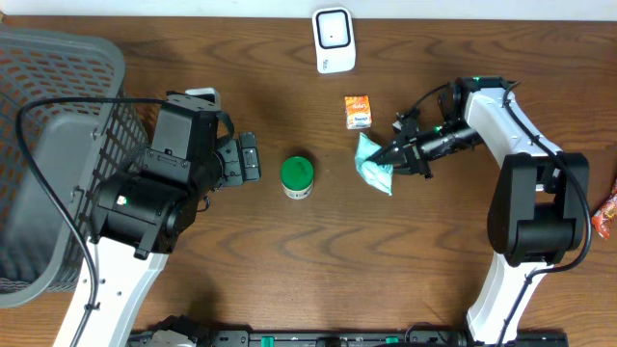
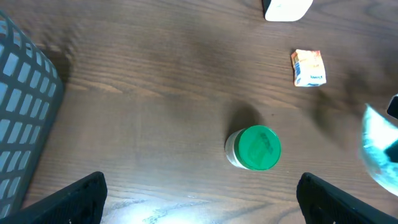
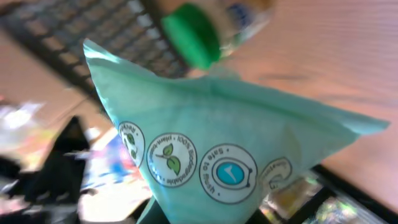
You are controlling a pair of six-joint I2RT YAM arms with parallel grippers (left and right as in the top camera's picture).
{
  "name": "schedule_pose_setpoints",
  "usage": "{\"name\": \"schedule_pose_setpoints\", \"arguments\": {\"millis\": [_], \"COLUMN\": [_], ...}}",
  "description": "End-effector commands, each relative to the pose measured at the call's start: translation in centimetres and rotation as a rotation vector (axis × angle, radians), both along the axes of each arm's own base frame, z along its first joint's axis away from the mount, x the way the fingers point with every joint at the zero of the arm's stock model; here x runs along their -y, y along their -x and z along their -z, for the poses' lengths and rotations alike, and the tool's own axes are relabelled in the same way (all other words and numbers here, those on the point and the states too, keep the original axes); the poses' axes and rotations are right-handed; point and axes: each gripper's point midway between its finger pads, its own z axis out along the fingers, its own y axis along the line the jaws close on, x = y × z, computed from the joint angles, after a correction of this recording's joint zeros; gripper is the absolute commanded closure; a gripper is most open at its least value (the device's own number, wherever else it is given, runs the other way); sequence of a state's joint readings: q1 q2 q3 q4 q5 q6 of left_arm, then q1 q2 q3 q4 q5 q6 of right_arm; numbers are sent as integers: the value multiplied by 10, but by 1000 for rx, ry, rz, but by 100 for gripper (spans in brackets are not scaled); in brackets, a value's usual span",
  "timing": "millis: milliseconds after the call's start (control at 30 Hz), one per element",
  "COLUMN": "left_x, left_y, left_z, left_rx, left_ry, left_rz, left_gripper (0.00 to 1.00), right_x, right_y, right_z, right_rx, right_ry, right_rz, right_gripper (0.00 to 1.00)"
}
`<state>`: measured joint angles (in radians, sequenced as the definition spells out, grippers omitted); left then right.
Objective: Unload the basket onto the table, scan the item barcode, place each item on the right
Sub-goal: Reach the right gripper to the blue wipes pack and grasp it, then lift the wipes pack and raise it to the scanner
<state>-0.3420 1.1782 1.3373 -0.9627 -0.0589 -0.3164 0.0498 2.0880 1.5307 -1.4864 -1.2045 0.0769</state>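
Dark wood-grain table, with a grey mesh basket filling its left edge. The left fingers are spread wide, holding nothing. The right fingers are clamped on the teal pouch, soft and creased with round printed badges, right of centre. A white rounded scanner sits at the far edge, a round green-lidded jar mid-table, and a small orange carton near the pouch.

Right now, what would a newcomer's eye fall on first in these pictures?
The teal packet fills the right wrist view, pinched in the right hand just right of the table's centre. Next comes the green-lidded jar standing alone mid-table, with the white scanner at the far edge and the grey basket on the left.
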Motion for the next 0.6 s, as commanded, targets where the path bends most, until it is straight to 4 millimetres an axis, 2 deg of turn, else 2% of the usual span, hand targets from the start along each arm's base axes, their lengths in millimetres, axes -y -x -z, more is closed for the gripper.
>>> {"name": "schedule_pose_setpoints", "arguments": {"millis": [0,133,300,400,467,567], "left_x": [-3,-3,-3,-3,-3,-3], "left_y": [-2,-2,-2,-2,-2,-2], "left_z": [-1,-1,-1,-1,-1,-1], "left_rx": [5,5,5,5,5,5], "left_ry": [-15,-15,-15,-15,-15,-15], "left_rz": [-7,-6,-6,-7,-6,-6], "left_gripper": [2,2,3,2,2,2], "right_x": [-10,-13,-7,-2,2,9], "right_y": [-15,-17,-19,-16,-11,-13], "right_z": [-37,-60,-61,-55,-46,-33], "right_rx": [5,-120,-143,-127,-24,306], "right_ry": [-216,-303,-300,-268,-228,-223], "right_rz": [98,177,198,184,130,36], "right_gripper": [99,99,99,99,99,99]}}
